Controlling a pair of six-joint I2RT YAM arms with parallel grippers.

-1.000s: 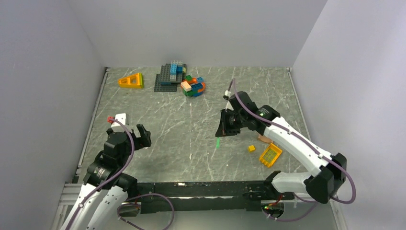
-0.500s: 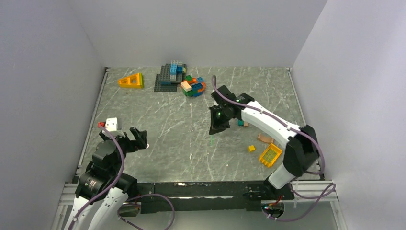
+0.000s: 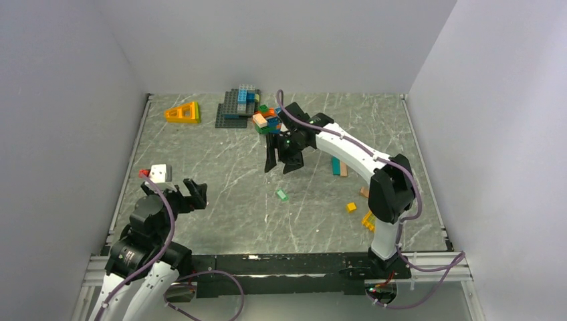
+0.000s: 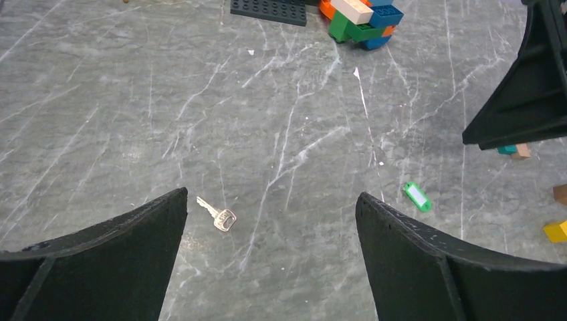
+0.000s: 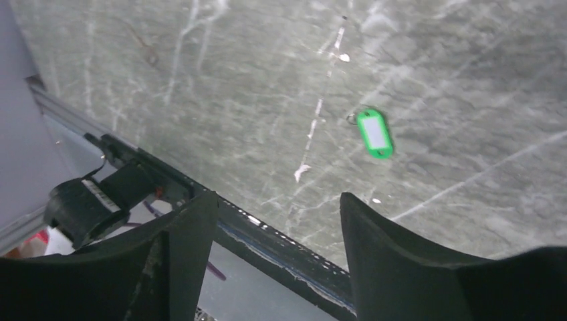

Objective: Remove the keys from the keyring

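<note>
**Top view.** The right gripper hangs over the middle of the tabletop, just in front of a brick pile. Its jaws stand parted and hold nothing. The green tag lies flat on the tabletop, nearer to the bases than this gripper and clear of both its fingers. The left gripper hovers near the left edge, jaws spread wide and empty.

**Right wrist view.** We see the tag beyond the tip of the right-hand finger, with a small ring at one end. No key hangs on it.

**Left wrist view.** We find one silver key lying loose on the tabletop beside the left finger. It is well apart from the tag, which lies to its right.
</note>
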